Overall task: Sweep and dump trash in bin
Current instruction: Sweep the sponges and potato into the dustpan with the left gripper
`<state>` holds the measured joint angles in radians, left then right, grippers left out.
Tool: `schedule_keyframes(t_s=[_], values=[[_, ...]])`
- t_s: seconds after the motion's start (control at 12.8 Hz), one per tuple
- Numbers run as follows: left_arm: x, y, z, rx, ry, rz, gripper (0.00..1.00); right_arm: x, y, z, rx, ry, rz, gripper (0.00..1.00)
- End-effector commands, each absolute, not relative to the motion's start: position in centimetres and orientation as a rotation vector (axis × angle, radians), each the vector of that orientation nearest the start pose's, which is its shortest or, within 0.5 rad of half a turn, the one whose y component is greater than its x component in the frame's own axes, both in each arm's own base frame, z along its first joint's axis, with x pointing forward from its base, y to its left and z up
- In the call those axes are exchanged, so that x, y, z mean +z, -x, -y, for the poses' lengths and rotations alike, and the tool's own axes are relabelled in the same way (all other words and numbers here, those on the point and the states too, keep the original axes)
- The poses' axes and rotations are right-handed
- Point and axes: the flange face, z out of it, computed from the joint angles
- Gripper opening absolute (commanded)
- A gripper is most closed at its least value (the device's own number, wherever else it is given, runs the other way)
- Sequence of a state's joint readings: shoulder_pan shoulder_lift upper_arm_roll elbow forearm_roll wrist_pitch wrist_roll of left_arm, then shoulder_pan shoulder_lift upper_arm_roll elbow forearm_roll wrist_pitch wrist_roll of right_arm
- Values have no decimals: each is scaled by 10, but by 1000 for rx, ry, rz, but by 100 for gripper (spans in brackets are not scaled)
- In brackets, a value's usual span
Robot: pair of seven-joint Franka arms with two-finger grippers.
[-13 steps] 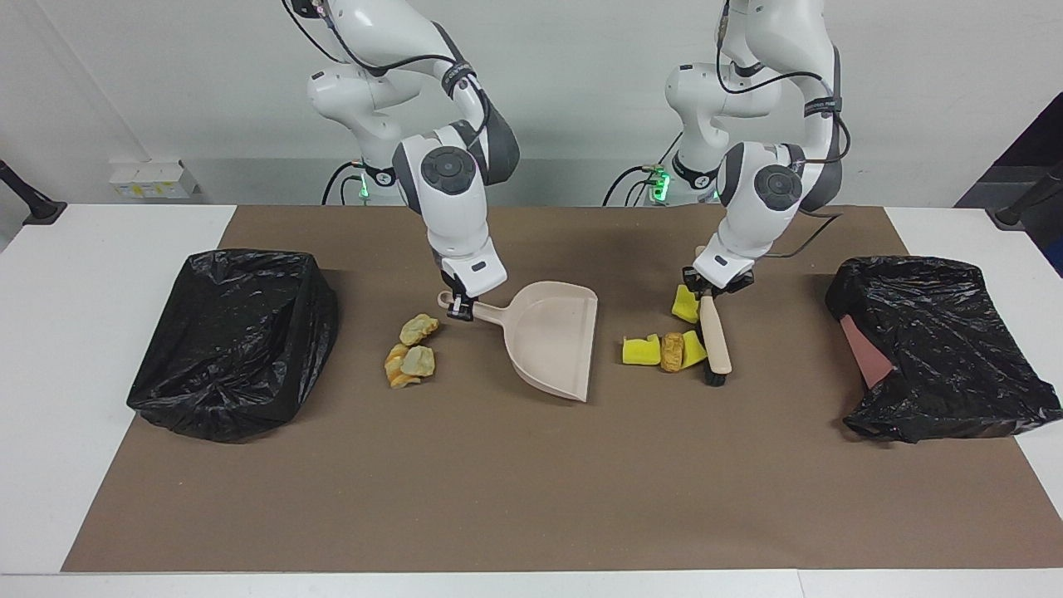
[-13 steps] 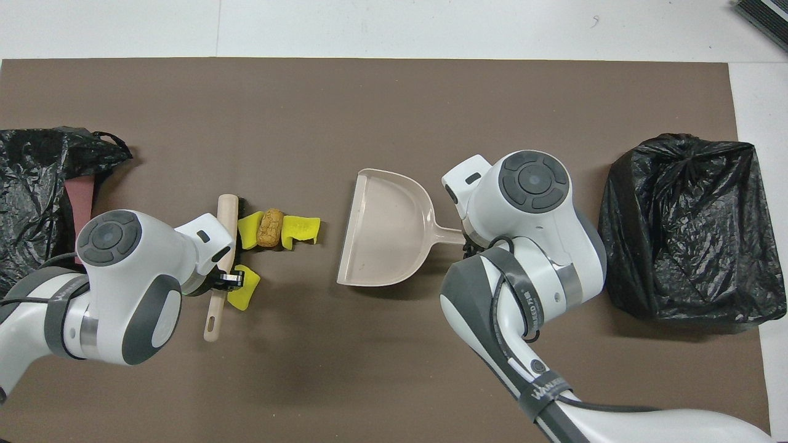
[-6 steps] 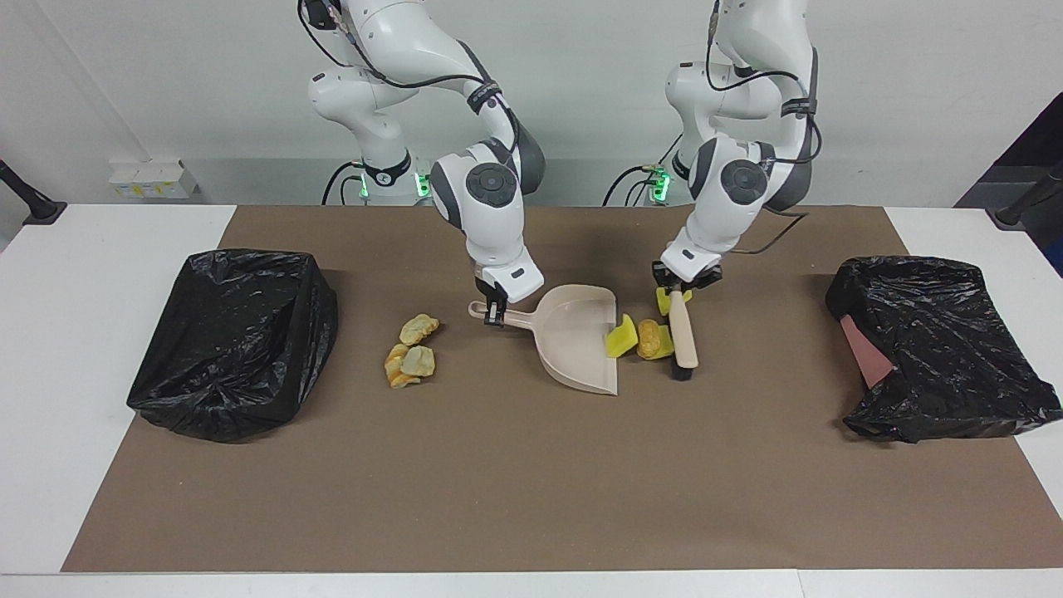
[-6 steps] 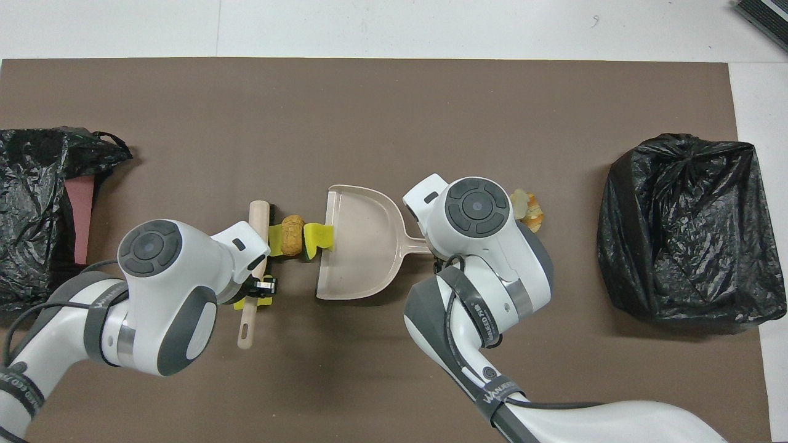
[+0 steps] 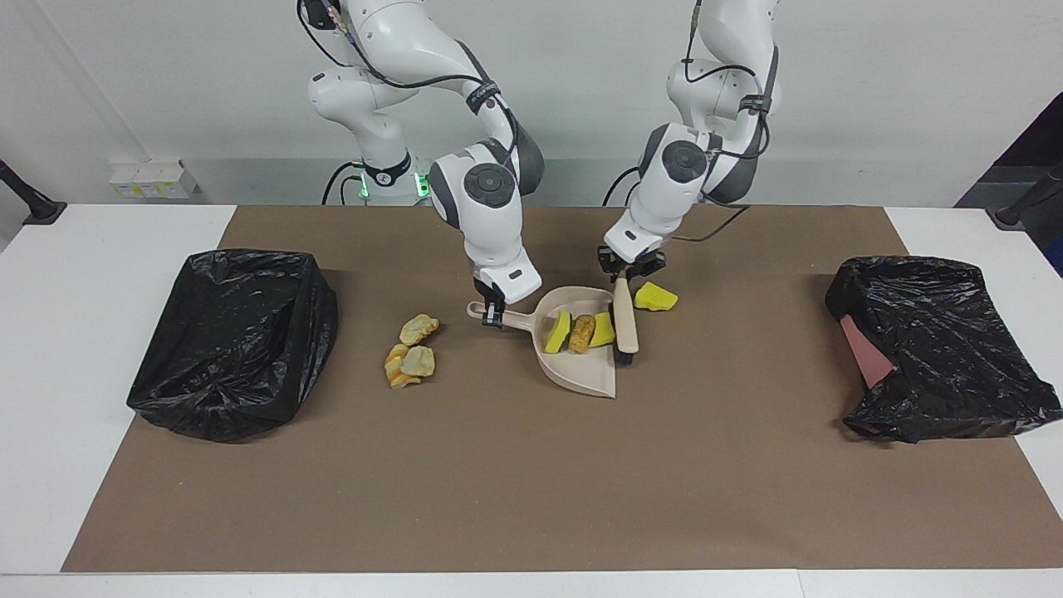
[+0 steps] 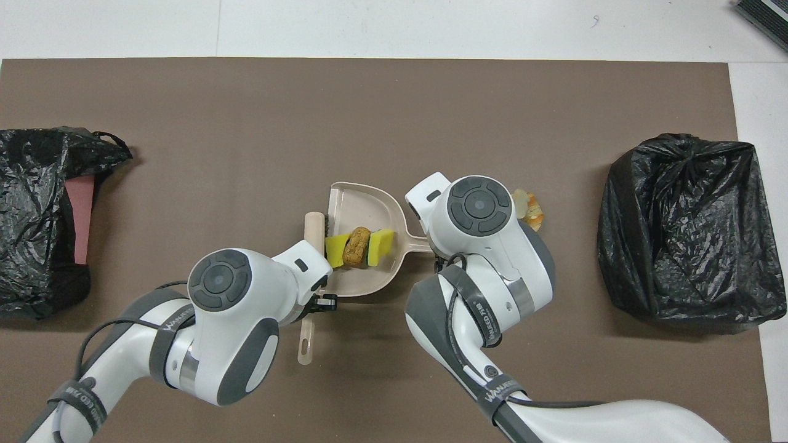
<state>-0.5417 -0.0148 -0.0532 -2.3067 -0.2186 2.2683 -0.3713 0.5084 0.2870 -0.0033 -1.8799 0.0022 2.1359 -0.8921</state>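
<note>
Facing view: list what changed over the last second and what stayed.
The left gripper swept the brush toward the dustpan, pushing two yellow sponge chunks and the brown lump in; the right gripper slid the dustpan to meet them. One sponge chunk was left out. Pastry pieces and bins stayed.

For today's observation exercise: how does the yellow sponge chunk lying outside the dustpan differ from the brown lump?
The yellow sponge chunk lies on the mat beside the brush; the brown lump sits inside the dustpan. The chunk is bright yellow and wedge-like, the lump brown and oval. Both are small scraps.
</note>
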Motion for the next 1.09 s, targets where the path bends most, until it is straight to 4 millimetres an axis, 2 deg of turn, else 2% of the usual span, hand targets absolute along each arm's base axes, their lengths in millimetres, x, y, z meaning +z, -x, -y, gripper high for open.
schedule_keyframes(t_s=[0.0, 0.16, 0.31, 0.47, 0.7, 0.86, 1.01], values=[[375, -432, 299, 102, 3313, -42, 0, 360, -539, -296, 44, 2438, 1995, 0], [392, -432, 288, 128, 3311, 8, 0, 360, -539, -296, 44, 2437, 1996, 0], [396, -431, 266, 243, 3258, 146, 0, 360, -540, -295, 42, 2437, 1997, 0], [392, -426, 256, 318, 3190, 356, 0, 359, -540, -296, 45, 2426, 2011, 0], [392, -417, 240, 334, 3028, 539, 0, 359, -542, -292, 49, 2390, 2070, 0], [389, -409, 234, 310, 2938, 736, 0, 360, -542, -292, 44, 2391, 2070, 0], [383, -391, 225, 302, 2865, 861, 0, 359, -542, -292, 52, 2388, 2073, 0]])
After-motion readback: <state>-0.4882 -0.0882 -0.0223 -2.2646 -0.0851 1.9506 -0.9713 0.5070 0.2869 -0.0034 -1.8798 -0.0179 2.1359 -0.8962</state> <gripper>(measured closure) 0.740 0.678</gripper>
